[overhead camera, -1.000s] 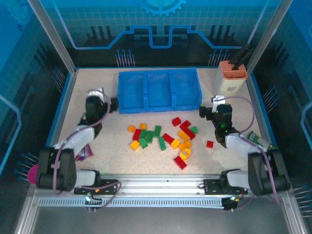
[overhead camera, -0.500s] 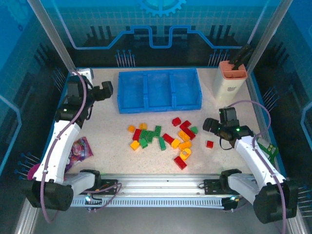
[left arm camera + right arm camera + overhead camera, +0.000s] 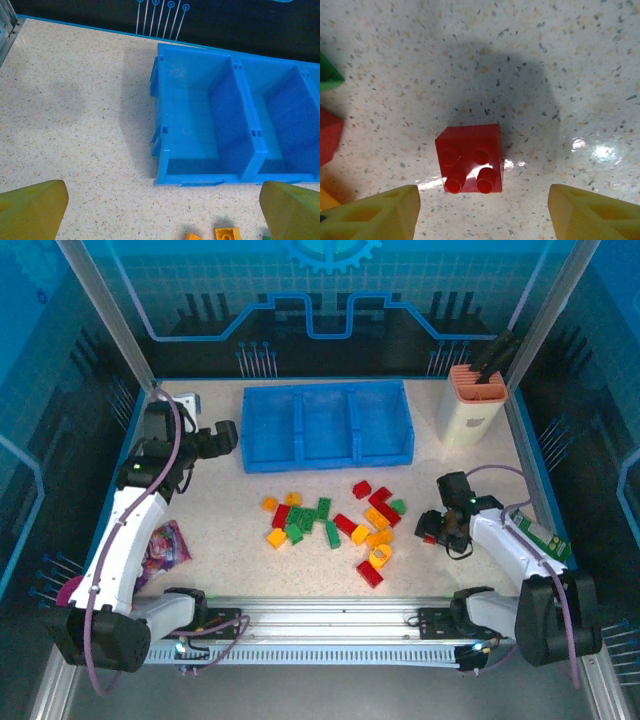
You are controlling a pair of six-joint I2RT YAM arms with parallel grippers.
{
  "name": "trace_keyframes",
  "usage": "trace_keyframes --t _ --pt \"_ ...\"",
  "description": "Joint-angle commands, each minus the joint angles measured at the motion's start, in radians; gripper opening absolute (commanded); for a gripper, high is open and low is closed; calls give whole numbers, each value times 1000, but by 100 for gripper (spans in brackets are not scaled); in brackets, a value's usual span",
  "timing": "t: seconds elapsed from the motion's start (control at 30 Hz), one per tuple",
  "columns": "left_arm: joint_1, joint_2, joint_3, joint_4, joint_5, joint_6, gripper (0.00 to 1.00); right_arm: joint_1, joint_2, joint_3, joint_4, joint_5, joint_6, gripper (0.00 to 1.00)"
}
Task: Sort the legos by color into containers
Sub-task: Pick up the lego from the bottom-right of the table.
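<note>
We had our right gripper (image 3: 483, 206) spread wide either side of one red lego (image 3: 469, 157) at frame centre, left gripper (image 3: 162, 202) likewise spread, blue tray (image 3: 200, 178) sat upper right.

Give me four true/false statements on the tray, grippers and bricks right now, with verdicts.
1. All three compartments of the blue tray are empty. True.
2. The right gripper is shut on the red brick. False: it is open; the brick lies on the table between its fingers, untouched.
3. The left gripper is open near the tray's left end. True.
4. The green legos sit in the tray. False: they lie on the table in front of it.
</note>
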Motion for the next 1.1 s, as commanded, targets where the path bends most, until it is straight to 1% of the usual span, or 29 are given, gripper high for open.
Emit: trace_keyframes --t 0.0,0.07,0.13,0.27,0.4,0.6,0.83,0.9,0.97,1.07 --pt "-5 -3 -14 6 27 10 99 20 37 -2 22 17 0 65" --pt "-5 0 -17 7 28 9 100 23 71 6 30 27 -7 62" --pt "-6 0 -20 9 27 12 99 26 101 14 38 37 -15 62" --pt "-5 -5 -27 15 25 13 99 29 148 32 52 39 -33 52" --pt "-5 -8 -40 22 26 12 100 40 169 50 42 52 -37 50" --pt "-7 -12 -50 24 27 18 99 42 201 85 19 83 -61 42" --pt "-5 -13 -60 27 30 22 99 46 255 116 15 55 -89 28" --pt "-5 -12 -55 24 32 27 99 56 251 156 -10 42 -111 25" --pt "-5 -12 -45 16 32 31 100 80 242 244 -59 50 -151 23" --pt "-5 -13 -39 16 28 38 99 114 251 469 -125 101 -239 23"
